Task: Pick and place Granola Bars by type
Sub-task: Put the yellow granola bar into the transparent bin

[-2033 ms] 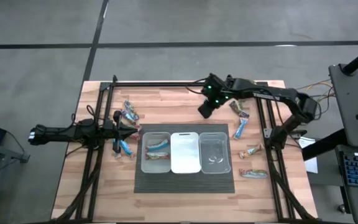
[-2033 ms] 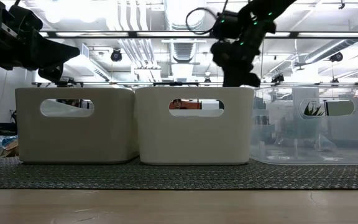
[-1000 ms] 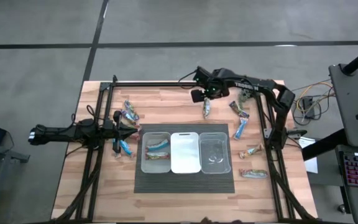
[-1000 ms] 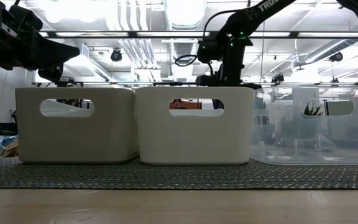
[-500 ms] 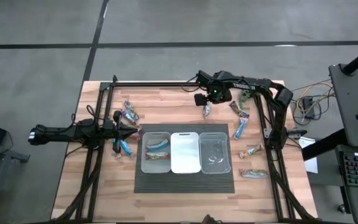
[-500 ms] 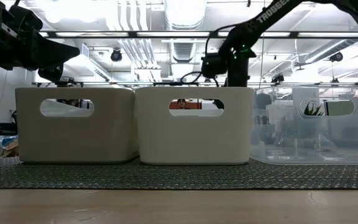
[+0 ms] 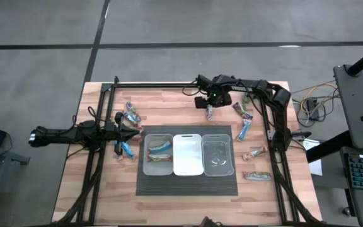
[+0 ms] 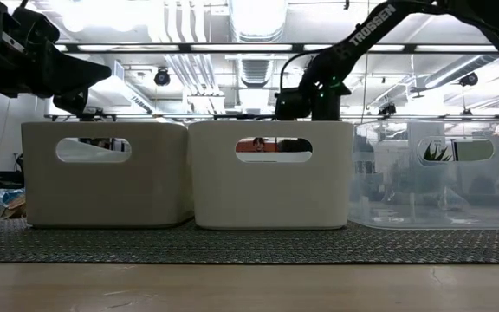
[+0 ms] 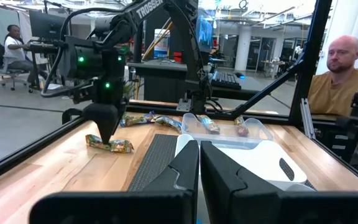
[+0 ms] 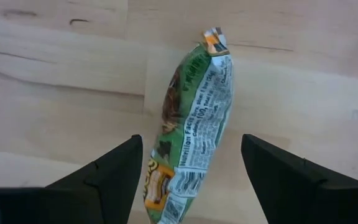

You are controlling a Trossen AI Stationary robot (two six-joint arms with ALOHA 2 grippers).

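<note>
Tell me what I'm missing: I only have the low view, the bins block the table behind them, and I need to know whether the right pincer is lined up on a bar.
Observer: Yes. The right pincer is open, straddling a green-wrapped bar lying on the wood.
Operator: Touching it?
Observer: Not visibly; there is a gap on both sides.
Operator: And the left arm?
Observer: The left pincer is shut, waiting left of the bins.

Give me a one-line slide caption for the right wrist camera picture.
Open right gripper straddling a green-wrapped granola bar lying on the wooden table, fingers not yet closed.
</note>
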